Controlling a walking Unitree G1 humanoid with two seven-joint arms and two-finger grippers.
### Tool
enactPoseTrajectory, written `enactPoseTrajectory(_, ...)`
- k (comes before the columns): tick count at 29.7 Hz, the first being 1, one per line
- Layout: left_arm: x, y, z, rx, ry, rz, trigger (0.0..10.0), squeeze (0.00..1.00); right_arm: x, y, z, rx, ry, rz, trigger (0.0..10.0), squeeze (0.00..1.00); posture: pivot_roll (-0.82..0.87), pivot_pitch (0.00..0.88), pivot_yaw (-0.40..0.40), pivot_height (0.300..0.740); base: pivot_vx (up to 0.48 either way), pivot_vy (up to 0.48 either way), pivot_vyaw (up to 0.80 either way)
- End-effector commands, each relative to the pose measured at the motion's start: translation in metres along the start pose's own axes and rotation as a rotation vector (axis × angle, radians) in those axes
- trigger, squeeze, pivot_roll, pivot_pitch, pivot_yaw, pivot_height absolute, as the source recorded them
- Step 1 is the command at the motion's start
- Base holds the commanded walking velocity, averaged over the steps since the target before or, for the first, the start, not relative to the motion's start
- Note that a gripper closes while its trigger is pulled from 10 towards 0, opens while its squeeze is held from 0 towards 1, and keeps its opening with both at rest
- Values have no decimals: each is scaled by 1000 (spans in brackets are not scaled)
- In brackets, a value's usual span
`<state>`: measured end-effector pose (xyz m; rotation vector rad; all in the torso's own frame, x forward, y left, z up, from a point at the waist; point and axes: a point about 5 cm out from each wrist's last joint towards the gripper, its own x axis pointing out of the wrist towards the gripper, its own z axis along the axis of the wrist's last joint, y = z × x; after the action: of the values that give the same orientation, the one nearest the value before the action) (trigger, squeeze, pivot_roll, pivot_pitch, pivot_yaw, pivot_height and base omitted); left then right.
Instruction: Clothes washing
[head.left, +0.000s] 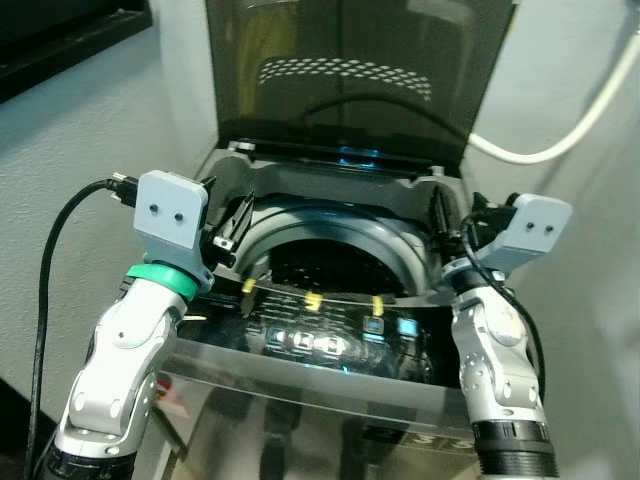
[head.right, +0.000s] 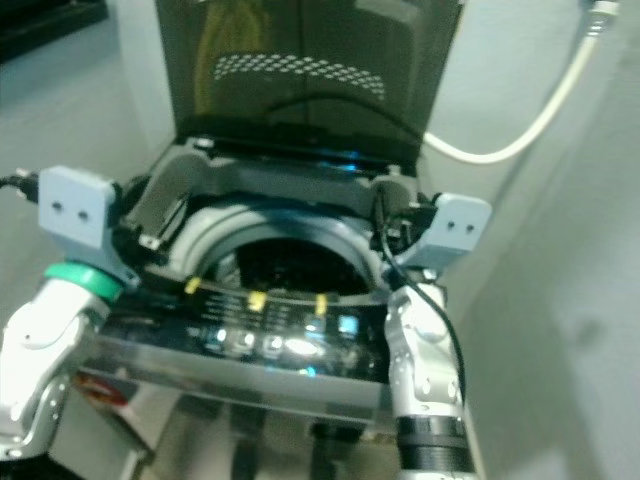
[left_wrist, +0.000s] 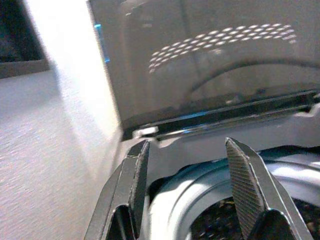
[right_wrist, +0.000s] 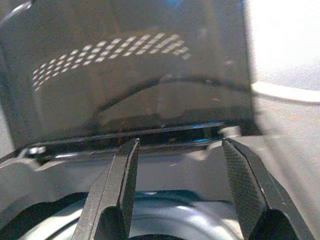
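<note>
washer lid up, both end effectors wide over drum

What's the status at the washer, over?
Left tool and right tool open, empty, over the drum. Washer lid up. Nothing in the way.

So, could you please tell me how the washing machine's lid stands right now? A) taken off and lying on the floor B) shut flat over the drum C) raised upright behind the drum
C: the dark tinted lid stands upright behind the open drum.
</note>
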<state>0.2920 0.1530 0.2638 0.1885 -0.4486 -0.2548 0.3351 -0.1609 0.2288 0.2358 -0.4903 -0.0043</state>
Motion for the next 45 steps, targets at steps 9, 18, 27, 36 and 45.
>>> enactPoseTrajectory(9,0,1,-3,6,12,3,10000,0,1,0,0,43,0,-20,10000,0,80,23,5,740,0,0,86)
enactPoseTrajectory(18,1,2,-4,7,13,2,10000,0,1,2,-1,51,-2,-14,10000,0,81,22,5,740,0,0,0)
enactPoseTrajectory(27,1,2,-3,-12,8,3,10000,0,0,5,0,40,-7,7,10000,0,80,22,6,740,0,0,0)
enactPoseTrajectory(36,1,1,-2,-17,6,-1,10000,0,-1,9,0,33,-12,28,10000,0,81,24,5,740,-249,0,0)
enactPoseTrajectory(45,1,1,-2,-18,6,0,10000,0,-1,9,0,30,-10,31,10000,0,80,25,5,740,-349,0,0)
